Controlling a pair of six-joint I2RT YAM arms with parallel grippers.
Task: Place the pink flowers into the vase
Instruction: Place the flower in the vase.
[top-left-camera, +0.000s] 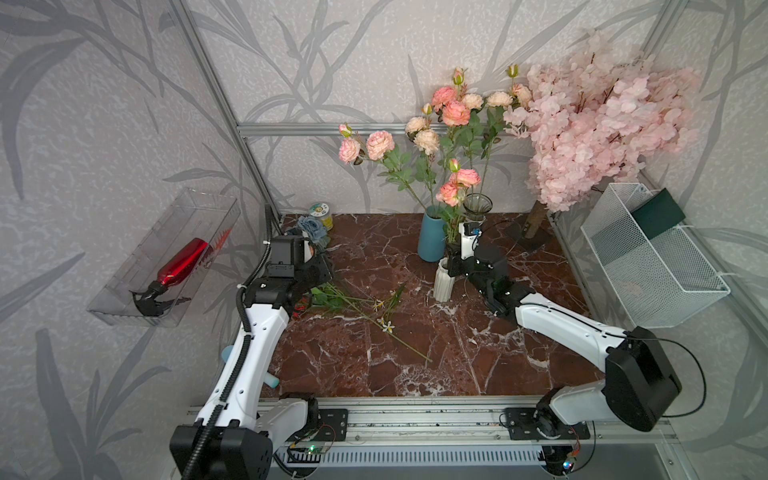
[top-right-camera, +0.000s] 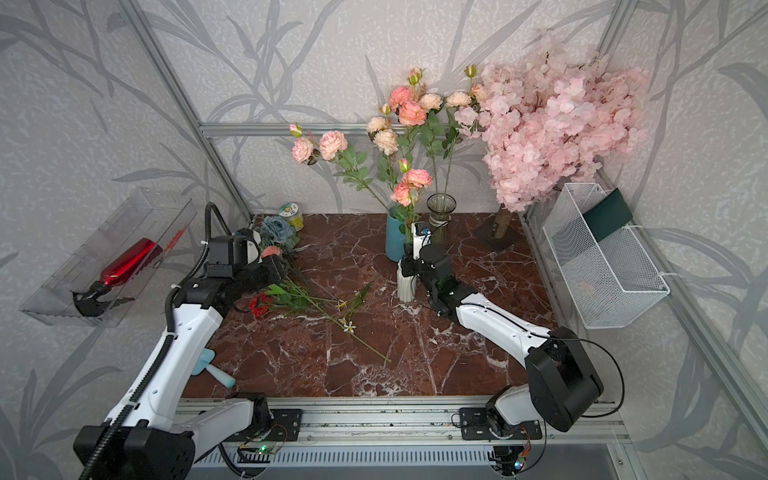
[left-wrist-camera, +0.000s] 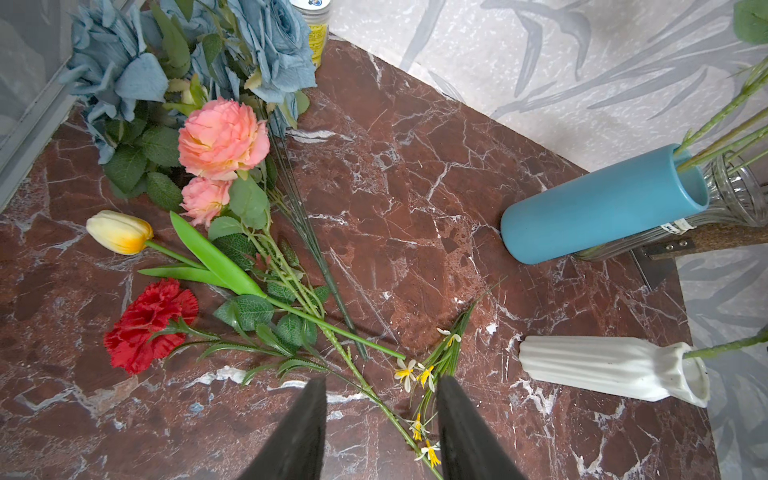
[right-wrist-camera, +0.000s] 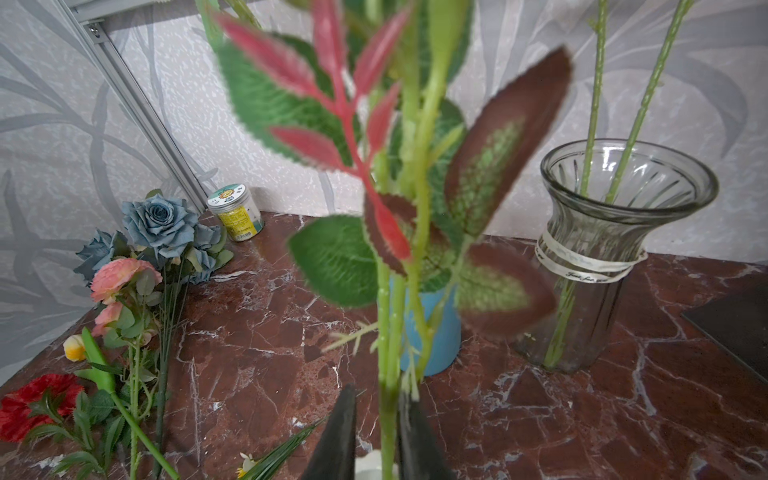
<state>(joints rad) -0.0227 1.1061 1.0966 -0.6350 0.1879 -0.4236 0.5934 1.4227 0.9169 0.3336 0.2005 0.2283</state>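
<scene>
As far as the views showed, the job stood most of the way done; entries run by bulk. Worktop (top-left-camera: 478, 353): red-brown marble, carrying all below. Blossom tree (top-left-camera: 594, 120): back corner, no part of the task. Pink flowers (top-left-camera: 455, 112): several tall stems upright in vases at the back, counted as placed. Blue vase (top-left-camera: 431, 235): held stems, seen in both top views. Glass vase (top-left-camera: 478, 208): just beside it, two stems inside. White vase (top-left-camera: 444, 282): nearer the front, one leafy stem (right-wrist-camera: 388, 374) entering its mouth. Right pincer (right-wrist-camera: 377, 392): low on that stem, just above the vase mouth, jaws slightly parted with a gap showing on one side; judged a letting-go rather than a firm hold. Left pincer (left-wrist-camera: 382, 380): jaws wide, empty, hovering over the loose stems. Loose pink spray (left-wrist-camera: 222, 139): two blooms, lying flat on the worktop against the blue-grey flowers (left-wrist-camera: 266, 45), well apart from every vase; the one item judged outstanding. Yellow tulip (left-wrist-camera: 120, 231) and red carnation (left-wrist-camera: 149, 324): beside it, not wanted.
</scene>
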